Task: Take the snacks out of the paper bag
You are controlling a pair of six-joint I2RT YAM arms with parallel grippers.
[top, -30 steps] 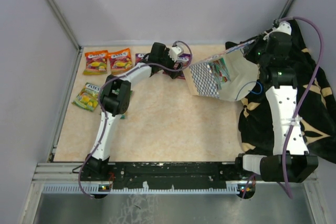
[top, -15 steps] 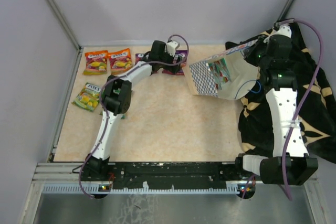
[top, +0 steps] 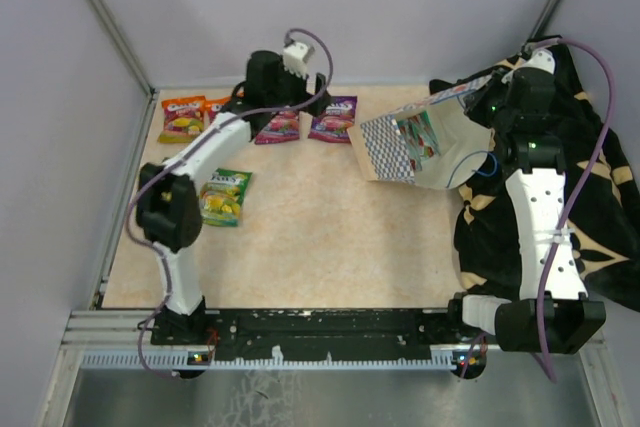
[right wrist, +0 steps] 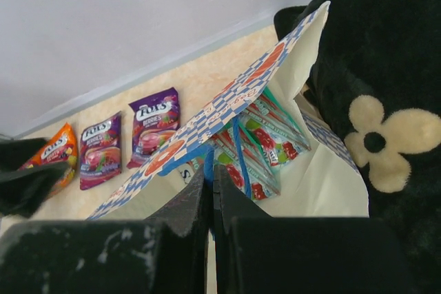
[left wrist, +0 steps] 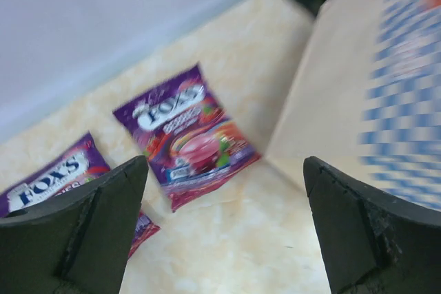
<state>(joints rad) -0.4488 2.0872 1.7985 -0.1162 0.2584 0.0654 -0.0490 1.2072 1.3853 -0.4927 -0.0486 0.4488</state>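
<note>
The paper bag [top: 395,152] lies tilted on its side at the back right, mouth toward the right. My right gripper [right wrist: 211,170] is shut on its blue cord handle and holds the top side up; it shows in the top view [top: 497,97]. Teal packets [right wrist: 265,135] lie inside the bag [right wrist: 227,105]. My left gripper [left wrist: 224,163] is open and empty above the table, left of the bag [left wrist: 372,94]; it also shows in the top view [top: 298,95]. Two purple snacks [top: 333,118] [top: 278,127], an orange one [top: 184,117] and a green one [top: 222,195] lie on the table.
A black cloth with gold flowers [top: 600,177] lies under and behind the right arm. Grey walls close the back and left sides. The left arm's elbow [top: 165,207] hangs over the table's left part. A second orange packet [top: 215,105] is partly hidden by the arm.
My left gripper has left a purple packet by the bag and swung back and to the left. Its elbow moved left, uncovering a green packet. The right arm and bag stayed still.
</note>
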